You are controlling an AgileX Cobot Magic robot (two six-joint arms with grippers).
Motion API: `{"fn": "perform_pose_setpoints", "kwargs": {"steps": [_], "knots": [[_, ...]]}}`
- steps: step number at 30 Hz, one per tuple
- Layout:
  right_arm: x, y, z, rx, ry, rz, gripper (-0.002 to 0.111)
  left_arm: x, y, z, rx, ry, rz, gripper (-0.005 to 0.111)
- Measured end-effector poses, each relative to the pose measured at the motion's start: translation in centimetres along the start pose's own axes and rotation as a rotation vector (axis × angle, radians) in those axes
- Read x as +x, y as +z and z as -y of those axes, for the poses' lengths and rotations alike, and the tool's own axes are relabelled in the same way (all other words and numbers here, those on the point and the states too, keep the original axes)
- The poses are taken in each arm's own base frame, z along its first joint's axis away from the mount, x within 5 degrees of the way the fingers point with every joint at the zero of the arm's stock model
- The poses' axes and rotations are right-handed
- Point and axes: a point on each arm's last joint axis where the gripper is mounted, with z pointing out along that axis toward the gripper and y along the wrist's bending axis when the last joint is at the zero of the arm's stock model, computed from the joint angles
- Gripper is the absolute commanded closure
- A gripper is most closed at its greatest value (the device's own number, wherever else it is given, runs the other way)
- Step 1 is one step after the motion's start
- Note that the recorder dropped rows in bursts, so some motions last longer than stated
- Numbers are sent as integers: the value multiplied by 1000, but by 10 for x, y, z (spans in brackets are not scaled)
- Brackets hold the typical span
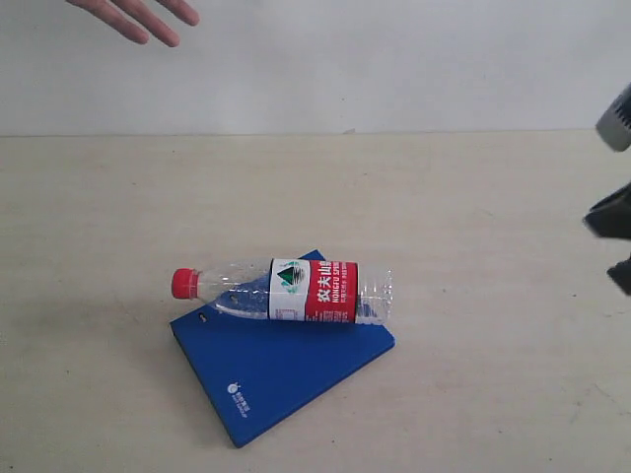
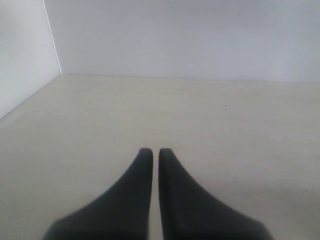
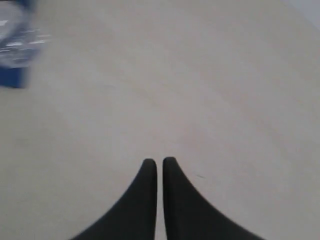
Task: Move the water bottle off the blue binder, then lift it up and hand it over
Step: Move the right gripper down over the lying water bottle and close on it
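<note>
The water bottle (image 1: 296, 290) lies on its side across the far part of the blue binder (image 1: 281, 365), red cap (image 1: 184, 283) overhanging to the left. In the right wrist view a blurred clear end of the bottle (image 3: 17, 42) and a binder corner (image 3: 12, 79) show far from my right gripper (image 3: 159, 162), which is shut and empty over bare table. That gripper's dark parts (image 1: 613, 232) sit at the exterior view's right edge. My left gripper (image 2: 152, 152) is shut and empty over bare table, and is out of the exterior view.
A person's hand (image 1: 138, 17) reaches in at the top left of the exterior view. The pale wooden table (image 1: 473, 197) meets a white wall behind. In the left wrist view a white wall corner (image 2: 52, 45) stands beyond the table.
</note>
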Motion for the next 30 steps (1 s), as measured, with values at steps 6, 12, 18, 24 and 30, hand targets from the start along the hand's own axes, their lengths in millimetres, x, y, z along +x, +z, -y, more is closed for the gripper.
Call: {"fn": "perform_pose_setpoints", "kwargs": {"steps": [6,12,18,24,30], "knots": [[-32,11,-28,-494,-120,383,109,0,0,0,0,0,0,102],[-50,52,-22,-461,-166,423,97,0,0,0,0,0,0,102],[-91,107,-48,-554,-376,331,58,0,0,0,0,0,0,102],[-131,140,-60,-508,-517,306,50,0,0,0,0,0,0,102],[-165,161,-85,-484,-714,273,50,0,0,0,0,0,0,102]]}}
